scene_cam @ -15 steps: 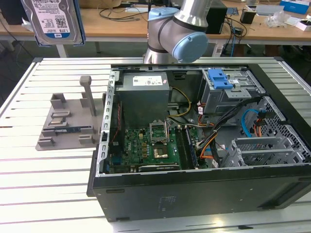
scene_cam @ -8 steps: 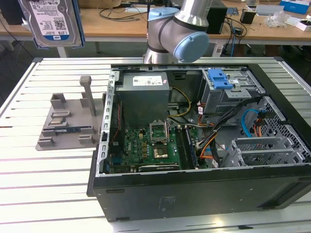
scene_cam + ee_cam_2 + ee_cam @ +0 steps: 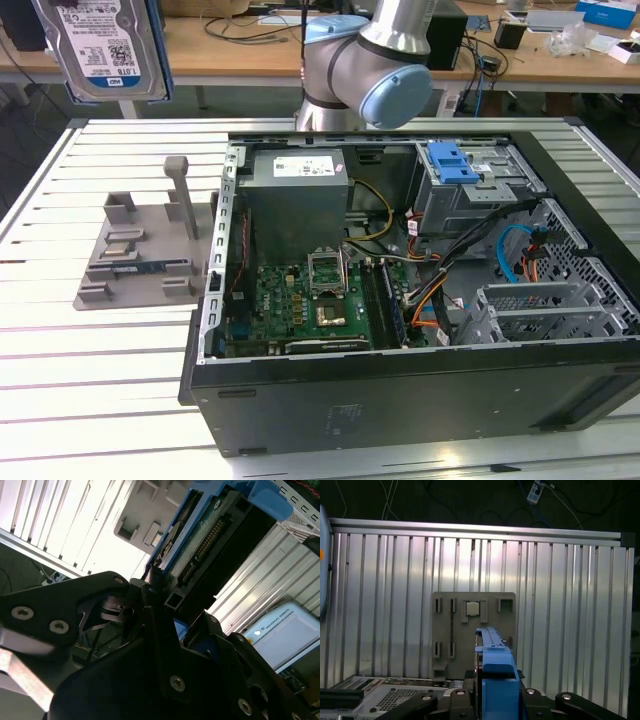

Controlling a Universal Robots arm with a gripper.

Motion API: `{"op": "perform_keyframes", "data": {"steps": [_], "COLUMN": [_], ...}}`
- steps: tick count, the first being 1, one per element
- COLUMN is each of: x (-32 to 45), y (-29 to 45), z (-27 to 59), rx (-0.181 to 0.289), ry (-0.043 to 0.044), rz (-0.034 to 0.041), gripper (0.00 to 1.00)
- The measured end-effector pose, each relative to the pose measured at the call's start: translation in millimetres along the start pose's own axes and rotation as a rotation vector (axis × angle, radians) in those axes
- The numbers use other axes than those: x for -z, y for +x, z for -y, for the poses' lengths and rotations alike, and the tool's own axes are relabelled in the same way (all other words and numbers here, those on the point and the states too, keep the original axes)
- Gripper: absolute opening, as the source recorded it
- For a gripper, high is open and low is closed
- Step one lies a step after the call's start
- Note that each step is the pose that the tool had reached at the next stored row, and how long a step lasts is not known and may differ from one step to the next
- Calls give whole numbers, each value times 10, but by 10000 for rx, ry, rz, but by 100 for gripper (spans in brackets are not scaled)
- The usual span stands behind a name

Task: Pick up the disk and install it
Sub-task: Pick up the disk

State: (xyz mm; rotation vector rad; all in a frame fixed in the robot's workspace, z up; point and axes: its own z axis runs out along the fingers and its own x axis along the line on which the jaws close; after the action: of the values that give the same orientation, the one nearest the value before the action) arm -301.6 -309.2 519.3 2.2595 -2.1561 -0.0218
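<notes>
Clamped shut on the disk (image 3: 494, 650), gripper (image 3: 495, 690) pinching it by the blue plastic frame with black fingers (image 3: 465, 702) snug on either side in the first wrist view. Same deal in the second wrist view: squeezed on one edge of the drive, connector row and a strip of green board facing the camera. No gap visible between pads and frame, so a proper hold.

Lifted well clear of everything. In the exterior view, hanging up at the top of the exterior view's left, label side out, silver body with blue edging, cropped by the picture's top edge. Well apart from the open computer case (image 3: 400, 405) and nowhere near the drive bay with the little blue latch piece (image 3: 452, 162).

Seen edge-on in the first wrist view, lined up over the grey holder fixture (image 3: 445, 625) lying flat on the slatted aluminium table (image 3: 380, 580).

Further out: arm (image 3: 372, 62) standing behind the case, grey power-supply box (image 3: 295, 205) inside at the back, green motherboard (image 3: 290, 300) below it, orange and blue cables bunched toward the exterior view's right.
</notes>
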Motion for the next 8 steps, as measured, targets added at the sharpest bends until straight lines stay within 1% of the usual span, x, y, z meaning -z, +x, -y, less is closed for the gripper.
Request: {"op": "perform_keyframes", "data": {"steps": [1,3,4,6,8], "x": [0,-1,-1,1,2], "y": [29,128,164,190,195], "z": [-1,-4,-1,59,125], "rx": [1,0,1,-1,0], "ry": [0,1,2,-2,-3], "rz": [0,0,1,0,1], "gripper": [37,37,37,37,37]}}
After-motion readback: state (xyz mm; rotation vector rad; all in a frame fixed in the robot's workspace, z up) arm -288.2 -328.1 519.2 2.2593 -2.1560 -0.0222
